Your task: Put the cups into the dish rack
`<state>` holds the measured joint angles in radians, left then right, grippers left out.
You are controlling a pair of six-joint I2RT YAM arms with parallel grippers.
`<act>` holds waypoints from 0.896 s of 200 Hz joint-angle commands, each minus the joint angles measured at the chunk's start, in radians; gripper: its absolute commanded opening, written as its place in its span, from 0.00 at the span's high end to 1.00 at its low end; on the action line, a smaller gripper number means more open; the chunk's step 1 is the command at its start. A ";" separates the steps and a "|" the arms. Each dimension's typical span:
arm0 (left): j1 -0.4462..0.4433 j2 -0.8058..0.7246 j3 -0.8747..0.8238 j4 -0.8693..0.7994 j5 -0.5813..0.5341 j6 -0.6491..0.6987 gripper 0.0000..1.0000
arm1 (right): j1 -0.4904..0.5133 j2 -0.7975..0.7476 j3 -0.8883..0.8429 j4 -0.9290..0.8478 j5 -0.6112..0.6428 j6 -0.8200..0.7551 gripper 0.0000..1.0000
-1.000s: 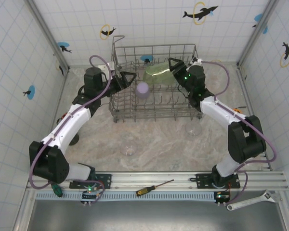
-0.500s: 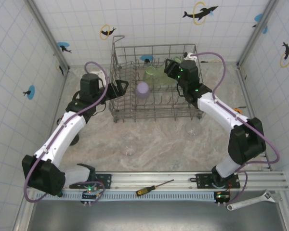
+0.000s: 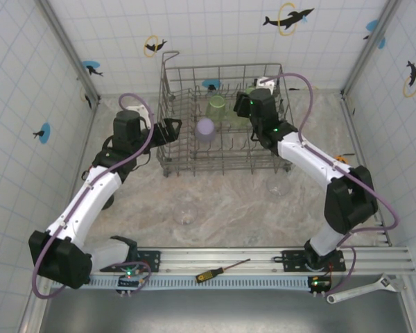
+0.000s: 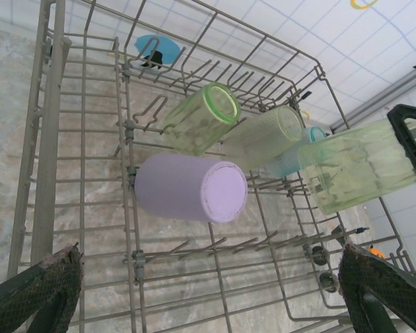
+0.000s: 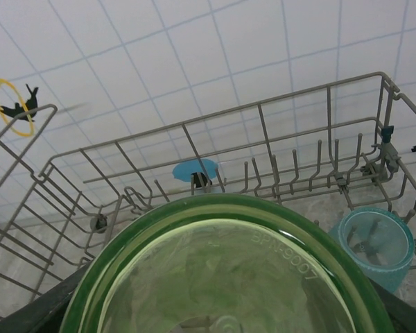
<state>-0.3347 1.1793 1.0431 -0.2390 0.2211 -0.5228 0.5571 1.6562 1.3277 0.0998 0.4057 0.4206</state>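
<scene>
Grips a pale green cup in the right fingers, sideways over the right half of the dish rack, long axis straight ahead of them. Spreads the left fingers wide, empty, at its left wall.

Bright even light fr above, soft shadows; wrist cams bend edges; green cup glints.

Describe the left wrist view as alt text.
A grey wire dish rack holds a lavender cup upside down, with two pale green cups and a teal cup behind it. The right gripper holds a third green cup at the right; the open left gripper frames the bottom corners.
</scene>
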 commanded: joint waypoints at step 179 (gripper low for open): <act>0.008 0.004 -0.025 -0.066 -0.093 0.055 0.03 | 0.010 0.174 0.045 0.159 0.054 -0.132 0.47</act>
<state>-0.3317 1.1652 1.0290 -0.2737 0.1516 -0.4953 0.5575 1.7977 1.3399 0.1913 0.4416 0.3088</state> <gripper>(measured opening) 0.975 0.724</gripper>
